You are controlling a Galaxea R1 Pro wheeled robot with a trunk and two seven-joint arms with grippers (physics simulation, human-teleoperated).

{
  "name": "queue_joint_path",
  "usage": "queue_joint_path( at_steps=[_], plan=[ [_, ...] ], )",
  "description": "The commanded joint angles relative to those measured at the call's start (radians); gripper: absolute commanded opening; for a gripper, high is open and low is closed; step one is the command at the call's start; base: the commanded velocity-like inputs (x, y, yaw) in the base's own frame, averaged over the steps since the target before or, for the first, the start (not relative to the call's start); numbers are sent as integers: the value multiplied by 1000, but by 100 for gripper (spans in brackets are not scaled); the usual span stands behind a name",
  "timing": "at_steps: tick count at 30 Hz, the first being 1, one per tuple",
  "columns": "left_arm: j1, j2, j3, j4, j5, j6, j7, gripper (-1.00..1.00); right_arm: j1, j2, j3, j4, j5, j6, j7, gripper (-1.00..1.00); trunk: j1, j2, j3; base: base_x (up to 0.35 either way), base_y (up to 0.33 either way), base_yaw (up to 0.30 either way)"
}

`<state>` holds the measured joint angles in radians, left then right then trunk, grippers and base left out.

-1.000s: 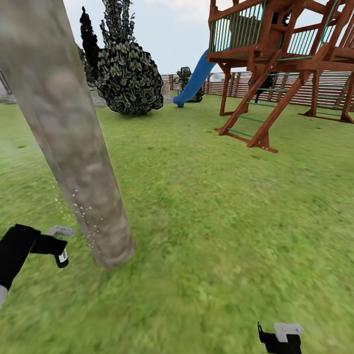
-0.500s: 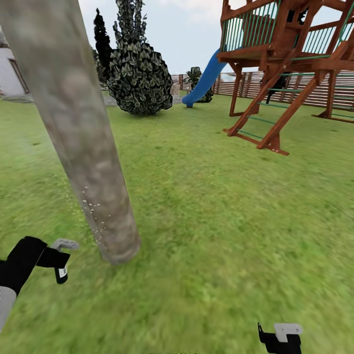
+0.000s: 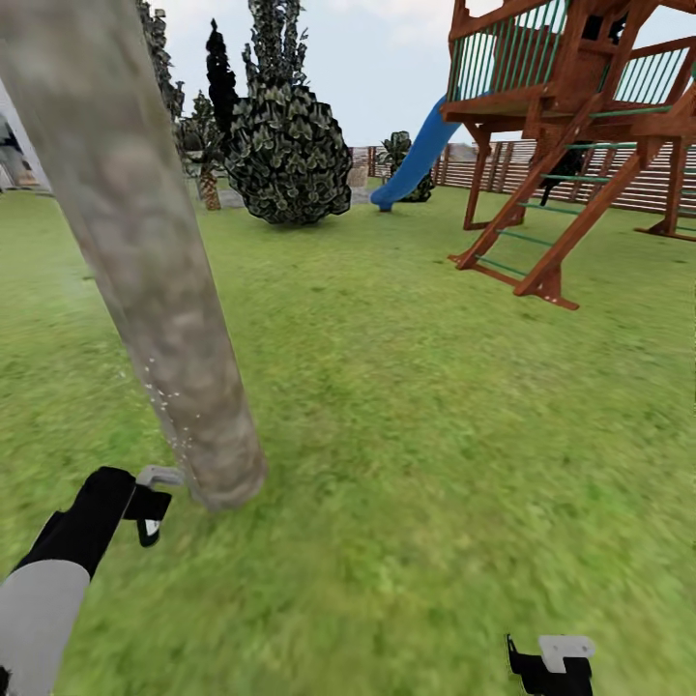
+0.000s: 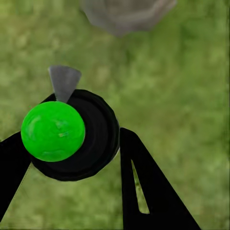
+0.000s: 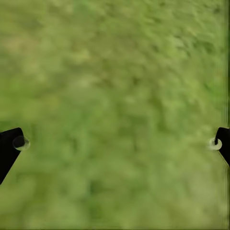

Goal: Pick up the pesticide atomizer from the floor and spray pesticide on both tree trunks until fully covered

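Pale mottled tree trunk (image 3: 155, 280) filling frame left, left gripper (image 3: 150, 505) clasping small dark atomizer (image 4: 76, 136) beside its base, open green lawn (image 3: 425, 425) right, right gripper (image 5: 115, 143) spread wide, wooden play tower (image 3: 570, 116) upper right.

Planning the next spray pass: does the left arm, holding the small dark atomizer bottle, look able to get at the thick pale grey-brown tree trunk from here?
Probably yes. The left gripper, shut on the atomizer, sits right beside the trunk's base, with only grass between them.
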<state>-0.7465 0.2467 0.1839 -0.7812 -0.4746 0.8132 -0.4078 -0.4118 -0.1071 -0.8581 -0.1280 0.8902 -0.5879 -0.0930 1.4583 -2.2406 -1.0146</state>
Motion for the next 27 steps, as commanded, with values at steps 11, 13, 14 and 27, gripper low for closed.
queue_joint_path(
  at_steps=[11,13,14,27],
  plan=[
    [-1,0,118,9,10,-2,-3,-100,-1,0,-3,2,10,-3,-7,100,0,0,-1,0,-275,200],
    [-1,0,118,10,11,-2,-3,-100,-1,0,-2,2,10,-3,-7,100,0,0,-1,0,-275,48],
    [-1,0,119,10,11,-2,-3,-100,-1,0,-2,2,10,-3,-7,100,0,0,-1,0,-275,6],
    [4,8,164,16,8,0,-2,-100,-1,0,-3,2,10,-3,-7,100,0,0,-1,1,-275,0]
  ],
)
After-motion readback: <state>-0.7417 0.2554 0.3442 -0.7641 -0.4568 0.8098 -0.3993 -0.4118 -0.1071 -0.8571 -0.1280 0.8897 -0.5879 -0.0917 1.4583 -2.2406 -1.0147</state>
